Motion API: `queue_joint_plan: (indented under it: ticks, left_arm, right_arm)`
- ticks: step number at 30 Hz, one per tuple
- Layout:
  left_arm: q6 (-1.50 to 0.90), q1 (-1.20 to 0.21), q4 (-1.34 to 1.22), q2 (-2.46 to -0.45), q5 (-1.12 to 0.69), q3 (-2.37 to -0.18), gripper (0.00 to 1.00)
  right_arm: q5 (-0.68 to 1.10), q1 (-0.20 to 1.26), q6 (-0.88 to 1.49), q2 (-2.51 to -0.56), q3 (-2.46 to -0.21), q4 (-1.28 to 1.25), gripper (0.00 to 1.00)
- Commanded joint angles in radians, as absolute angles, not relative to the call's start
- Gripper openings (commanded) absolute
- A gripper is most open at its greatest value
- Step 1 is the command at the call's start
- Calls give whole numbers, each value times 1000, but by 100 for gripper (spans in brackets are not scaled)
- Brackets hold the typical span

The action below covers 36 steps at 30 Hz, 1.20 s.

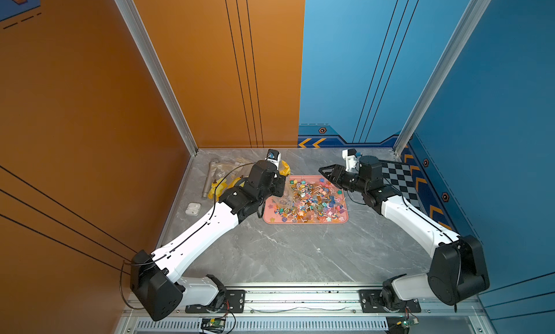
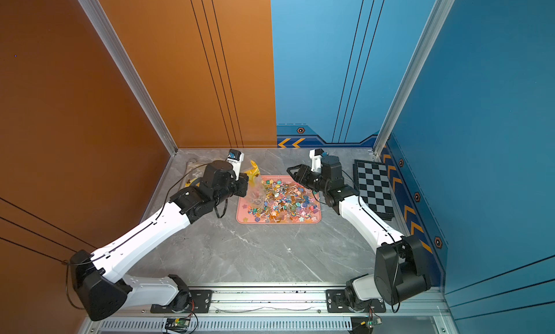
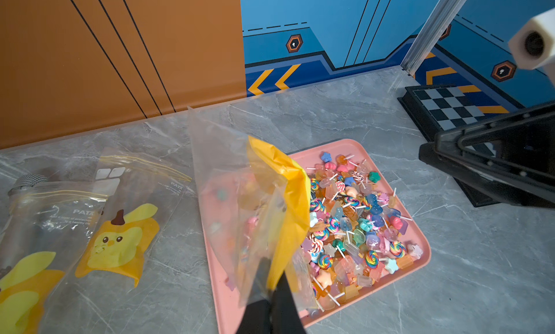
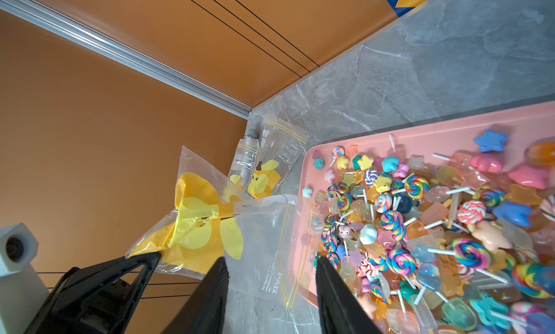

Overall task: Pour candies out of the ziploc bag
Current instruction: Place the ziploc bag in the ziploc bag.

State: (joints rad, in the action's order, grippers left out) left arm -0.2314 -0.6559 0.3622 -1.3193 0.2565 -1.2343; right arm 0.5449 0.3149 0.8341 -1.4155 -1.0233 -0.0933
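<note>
The ziploc bag [image 3: 240, 182] is clear with a yellow print. It hangs tilted over the left end of the pink tray [image 1: 306, 222], its zip mouth down at the tray [image 4: 288, 257]. My left gripper [image 3: 271, 283] is shut on the bag's yellow bottom end. The candies [image 1: 312, 199], small stars and swirl lollipops on white sticks, lie heaped across the tray [image 4: 420, 134]. A few sweets show through the plastic; I cannot tell if they are inside it. My right gripper [image 4: 271, 260] is open and empty above the tray's back edge, in a top view [image 2: 289, 169].
Two more yellow-print ziploc bags [image 3: 126, 215] lie at the back left, one partly over a grey microphone [image 1: 210, 179]. A white earbud case [image 1: 192, 208] sits left of my left arm. A folded chessboard [image 1: 401, 179] lies at the back right by the blue wall.
</note>
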Motion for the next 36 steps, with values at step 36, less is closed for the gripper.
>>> queue_joint_plan:
  ticks: [36]
  left_arm:
    - [-804,-74,-203,-1246,-466,-1006,0]
  right_arm:
    - [548,242,771,-1283,-988,29,50]
